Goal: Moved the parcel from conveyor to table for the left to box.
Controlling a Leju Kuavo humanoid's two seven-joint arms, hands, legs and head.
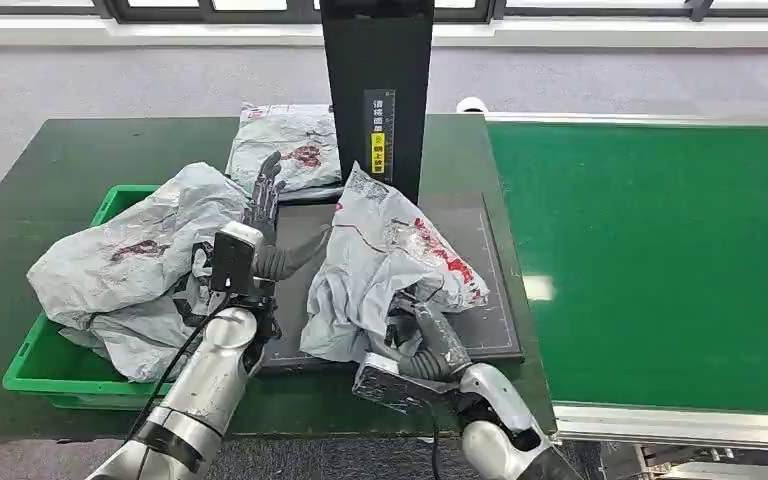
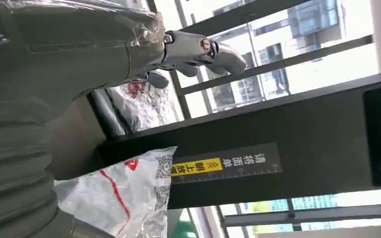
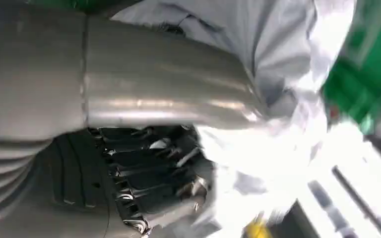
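1. Parcel (image 1: 390, 265) first: it's a crumpled grey plastic mailer bag with red print, sitting on the dark mat (image 1: 490, 300) on the tabletop (image 1: 80, 160), right in front of the black post (image 1: 377, 90). Our right hand (image 1: 422, 335) is open at the bag's lower edge, so it isn't holding it. The green conveyor (image 1: 660, 250) lies off to the right with nothing on it.

2. Our left hand (image 1: 265, 205) is up and holding nothing, fingers spread apart, hovering between the parcel and the green box (image 1: 35, 370).

3. What could go wrong: the bag is soft and floppy, and the right hand is open with no grip on it. While it's propped up like this, we reckon it could slump toward the mat's near edge or against the post.

4. The green box already has a big grey bag (image 1: 140, 270) mounded well over its rim. Stack another on top and it'll probably slide off onto the tabletop.

5. The left hand is also close to that post, so a wide reach for the parcel could clip it.

6. View differences: the head view gives us the whole layout, including another bag (image 1: 290, 145) lying flat beside the post. The left wrist view gets the yellow label (image 2: 196, 167) on the post and the parcel's printed codes up close. The right wrist view shows dark fingers (image 3: 154, 188) buried in white film, though it's blurry.
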